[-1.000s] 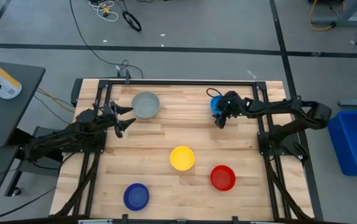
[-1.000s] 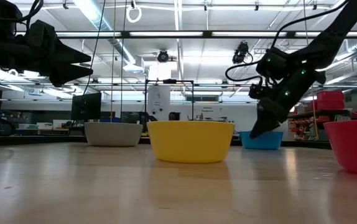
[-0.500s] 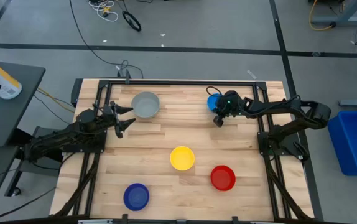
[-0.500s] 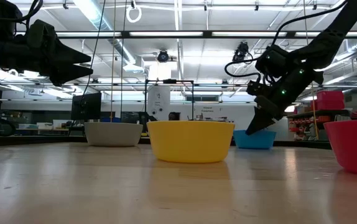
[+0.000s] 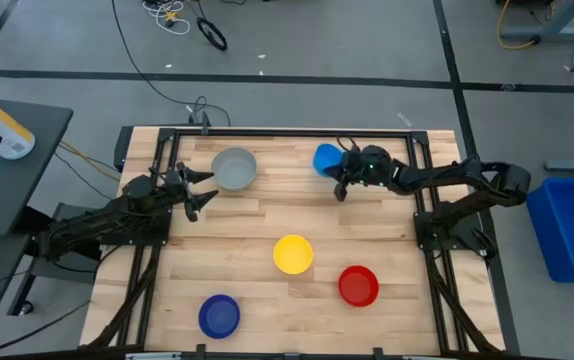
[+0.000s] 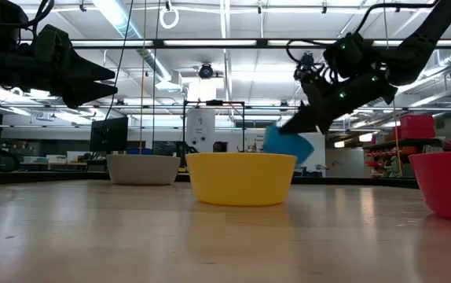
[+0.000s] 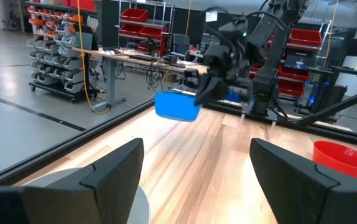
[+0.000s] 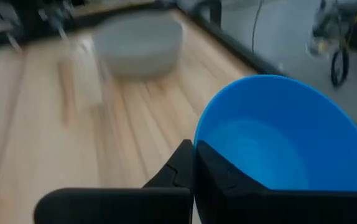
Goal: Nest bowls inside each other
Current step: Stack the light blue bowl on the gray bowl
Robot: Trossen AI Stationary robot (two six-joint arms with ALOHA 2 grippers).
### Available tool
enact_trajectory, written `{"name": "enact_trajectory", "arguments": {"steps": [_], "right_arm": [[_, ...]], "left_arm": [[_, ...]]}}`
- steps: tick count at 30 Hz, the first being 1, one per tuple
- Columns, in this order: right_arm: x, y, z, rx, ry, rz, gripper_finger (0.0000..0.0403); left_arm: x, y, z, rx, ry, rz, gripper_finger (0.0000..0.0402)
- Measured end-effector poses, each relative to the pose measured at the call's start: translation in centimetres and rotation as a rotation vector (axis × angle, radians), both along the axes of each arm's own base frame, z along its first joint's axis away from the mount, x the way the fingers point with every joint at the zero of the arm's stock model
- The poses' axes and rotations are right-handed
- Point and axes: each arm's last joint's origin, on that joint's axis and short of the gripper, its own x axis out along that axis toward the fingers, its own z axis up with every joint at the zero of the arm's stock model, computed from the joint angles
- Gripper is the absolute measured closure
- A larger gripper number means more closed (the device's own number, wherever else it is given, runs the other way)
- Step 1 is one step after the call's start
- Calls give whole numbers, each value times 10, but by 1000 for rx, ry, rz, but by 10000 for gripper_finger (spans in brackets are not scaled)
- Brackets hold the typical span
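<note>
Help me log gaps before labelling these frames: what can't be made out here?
- Low view: dark blue bowl absent, outside the frame; red bowl cut by the edge.
- Low view: light blue bowl partly behind the yellow bowl.
- Right wrist view: grey bowl blurred.

No text, label, brand, number or sign can be read in any view.

Light was bright and even, coming from long ceiling strips (image 6: 210,43) that glared white in the low view. The table (image 5: 267,215) showed only soft, short shadows under the arms. The right wrist view was smeared with motion blur, the grey bowl (image 8: 138,43) indistinct; the near tabletop in the low view was out of focus.
</note>
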Motion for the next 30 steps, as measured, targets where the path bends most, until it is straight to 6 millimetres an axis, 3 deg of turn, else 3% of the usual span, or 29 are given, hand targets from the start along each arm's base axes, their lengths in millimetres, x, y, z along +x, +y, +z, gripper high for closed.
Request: {"name": "enact_trajectory", "arguments": {"steps": [6,17,25,30], "right_arm": [[33,2,11,-26,-132,48,402],[146,-14,16,-50,-168,245,403],[194,-20,32,-51,-238,371,403],[220,-21,27,-33,-227,392,403]], "left_arm": [[0,0,0,4,2,2,97],[0,0,0,7,3,2,97],[0,0,0,21,9,3,97],[0,0,0,21,9,3,97]]}}
